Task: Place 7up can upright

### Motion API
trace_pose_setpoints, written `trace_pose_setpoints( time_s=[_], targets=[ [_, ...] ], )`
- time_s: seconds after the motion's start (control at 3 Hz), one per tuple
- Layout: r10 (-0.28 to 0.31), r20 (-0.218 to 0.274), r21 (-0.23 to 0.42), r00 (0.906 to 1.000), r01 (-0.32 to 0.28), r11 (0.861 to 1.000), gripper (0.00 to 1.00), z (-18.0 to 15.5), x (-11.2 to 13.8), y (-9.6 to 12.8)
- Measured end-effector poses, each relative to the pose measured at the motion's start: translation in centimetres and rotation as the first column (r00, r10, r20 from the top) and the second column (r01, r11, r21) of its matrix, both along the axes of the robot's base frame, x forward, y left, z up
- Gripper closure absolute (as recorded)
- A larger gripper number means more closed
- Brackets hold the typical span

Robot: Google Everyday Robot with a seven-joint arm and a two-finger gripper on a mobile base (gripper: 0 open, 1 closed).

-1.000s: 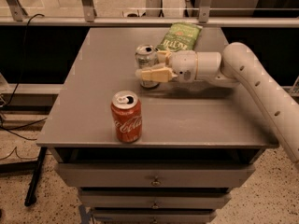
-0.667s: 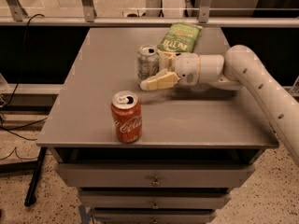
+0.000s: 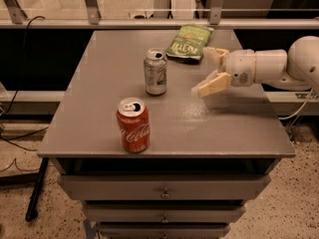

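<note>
The 7up can [image 3: 155, 71], silver-white with green markings, stands upright on the grey table [image 3: 99, 118], a little back of centre. My gripper [image 3: 208, 69] is to the right of the can, well apart from it, above the table. Its fingers [image 3: 210, 85] are spread open and hold nothing. The white arm reaches in from the right edge.
A red Coca-Cola can [image 3: 133, 125] stands upright near the table's front left. A green chip bag [image 3: 189, 42] lies at the back, behind the gripper. Drawers are below the tabletop. A railing runs behind the table.
My gripper has let go of the 7up can and drawn back to the right. The can now stands alone and upright.
</note>
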State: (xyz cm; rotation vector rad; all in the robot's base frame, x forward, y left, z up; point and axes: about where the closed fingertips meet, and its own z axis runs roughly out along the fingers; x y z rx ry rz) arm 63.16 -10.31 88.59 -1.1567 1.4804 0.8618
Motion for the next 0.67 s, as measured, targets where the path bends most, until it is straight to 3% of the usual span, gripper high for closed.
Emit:
trace_pose_setpoints(
  time_s=[0.33,0.67],
  targets=[
    [-0.147,0.027,-0.074,0.9888,0.149,0.986,0.00,1.99,-0.27,-7.32],
    [-0.159,0.027,-0.079,0.9869,0.161,0.984,0.00,2.01,-0.35,-8.03]
  ],
)
